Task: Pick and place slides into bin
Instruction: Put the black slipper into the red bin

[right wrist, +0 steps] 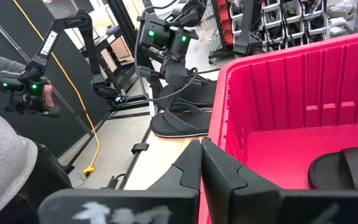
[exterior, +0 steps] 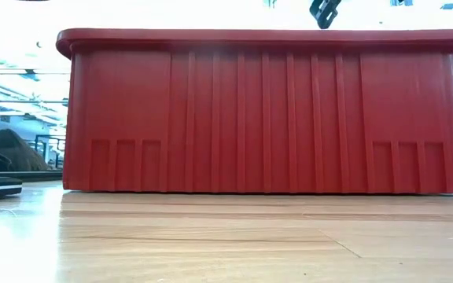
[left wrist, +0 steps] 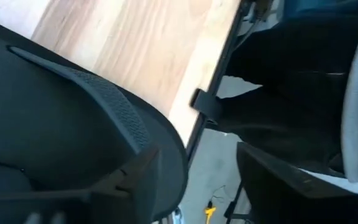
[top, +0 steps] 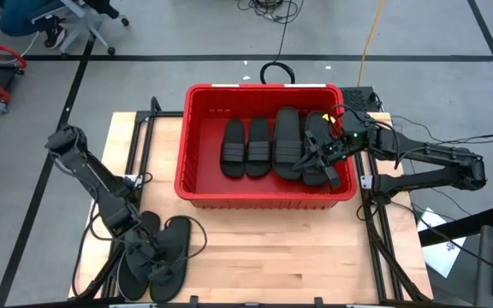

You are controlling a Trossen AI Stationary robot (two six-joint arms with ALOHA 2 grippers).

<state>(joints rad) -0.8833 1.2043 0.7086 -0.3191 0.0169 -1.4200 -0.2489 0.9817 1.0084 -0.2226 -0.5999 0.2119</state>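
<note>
The slides are soft, light foam that bends easily and should grip well, so the best hold is probably across a strap or the sole's edge, where the fingers can pinch through. Four banded slides point(top: 259, 145) lie side by side on the floor of the bin point(top: 197, 184), the last one partly under the right gripper point(top: 332, 154). That gripper hovers over the bin's right end with its fingers point(right wrist: 188, 165) pressed together on nothing. Two thong slides point(top: 165, 248) lie at the table's near left corner, overlapping each other. The left gripper point(top: 135, 235) is above them; its wrist view shows a dark finger point(left wrist: 104, 124) and a dark shape opposite it with a gap between, so the fingers seem parted, but whether they have a strap between them I cannot tell. The table point(top: 272, 257) is pale wood planking, bare and flat between the bin and the thong slides, and probably smooth enough that a pushed slide would slip. Round it lies a grey floor with cables and a yellow cord point(top: 368, 38). In the right wrist view a person's hand point(right wrist: 39, 93) holds a control arm, with shelving behind.
</note>
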